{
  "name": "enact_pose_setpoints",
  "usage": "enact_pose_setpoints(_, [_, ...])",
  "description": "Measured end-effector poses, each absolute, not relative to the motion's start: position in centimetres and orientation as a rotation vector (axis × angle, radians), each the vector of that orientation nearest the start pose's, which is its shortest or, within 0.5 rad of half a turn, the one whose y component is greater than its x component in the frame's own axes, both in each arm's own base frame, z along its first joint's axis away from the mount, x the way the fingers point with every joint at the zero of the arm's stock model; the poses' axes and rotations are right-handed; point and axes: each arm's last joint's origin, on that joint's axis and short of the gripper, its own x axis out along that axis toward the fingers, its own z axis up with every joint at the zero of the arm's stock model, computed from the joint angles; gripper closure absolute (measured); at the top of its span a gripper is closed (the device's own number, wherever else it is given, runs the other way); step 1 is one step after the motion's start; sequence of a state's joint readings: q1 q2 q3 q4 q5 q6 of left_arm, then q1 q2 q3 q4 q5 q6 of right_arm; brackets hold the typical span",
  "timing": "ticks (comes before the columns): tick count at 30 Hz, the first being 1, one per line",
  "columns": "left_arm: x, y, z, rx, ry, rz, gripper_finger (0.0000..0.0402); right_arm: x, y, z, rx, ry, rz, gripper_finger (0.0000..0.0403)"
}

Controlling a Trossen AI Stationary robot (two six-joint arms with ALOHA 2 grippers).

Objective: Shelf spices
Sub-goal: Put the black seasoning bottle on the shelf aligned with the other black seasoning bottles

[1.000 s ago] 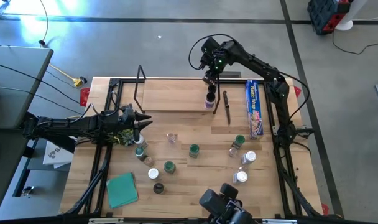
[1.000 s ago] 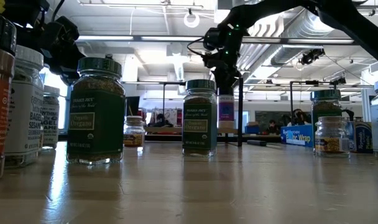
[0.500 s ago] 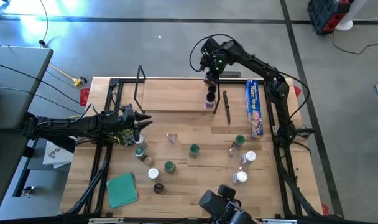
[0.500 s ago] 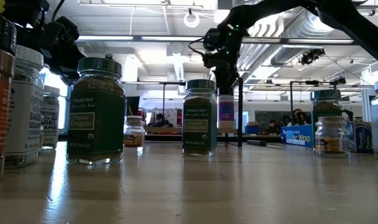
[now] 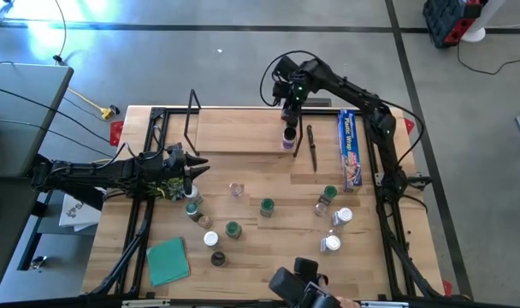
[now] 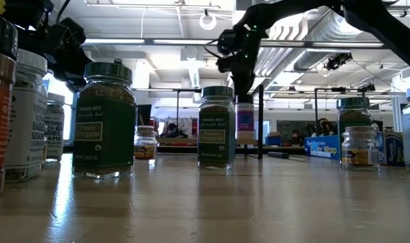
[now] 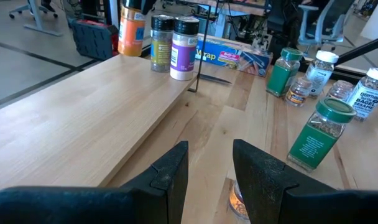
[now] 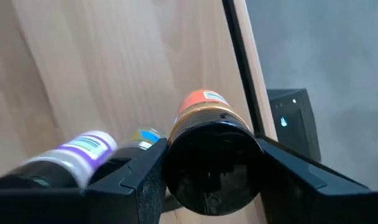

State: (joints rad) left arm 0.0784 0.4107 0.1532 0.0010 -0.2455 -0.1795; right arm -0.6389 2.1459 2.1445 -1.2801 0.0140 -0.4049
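The shelf (image 5: 234,130) is a light-wood board with black wire frames (image 5: 192,115) at its ends, lying at the table's far side. At its right end stand a purple-labelled jar (image 7: 184,40) and a dark-lidded jar (image 7: 161,38). Beside them is an orange jar (image 7: 132,30), and my right gripper (image 8: 214,177) is shut on it from above. Several more spices (image 5: 267,206) stand on the tabletop. My left gripper (image 7: 211,168) hovers open near the left edge, its fingers on nothing. My right gripper pinches the orange jar by its black lid (image 8: 179,165), one finger (image 8: 139,177) on either side. The fingers come from above, pointing steeply down. The jar stays upright below them at the shelf's right end. Whether its base rests on the board I cannot tell.
A blue wrap box (image 5: 351,147) lies along the right edge, beside the shelf's right wire frame (image 5: 312,147). A green flat pad (image 5: 168,259) lies at the near left. A green leafy bunch (image 5: 168,192) sits under the left arm. Loose jars (image 5: 331,243) crowd the table's near half.
My right gripper has rolled about its own pointing line over the shelf's right end, staying shut on the orange jar. The other jars have not moved.
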Motion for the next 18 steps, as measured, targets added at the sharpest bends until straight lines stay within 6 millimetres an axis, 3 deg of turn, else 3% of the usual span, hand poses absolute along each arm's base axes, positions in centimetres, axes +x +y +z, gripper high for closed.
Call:
enact_pose_setpoints(7, [12.2, 1.7, 18.0, -0.155, 0.229, 0.344, 0.028, 35.4, -26.4, 27.5, 0.052, 1.384, -0.302, 0.0192])
enact_pose_setpoints(18, [12.2, 1.7, 18.0, -0.155, 0.231, 0.345, 0.028, 35.1, -26.9, 27.4, 0.057, 1.389, -0.318, 0.0182])
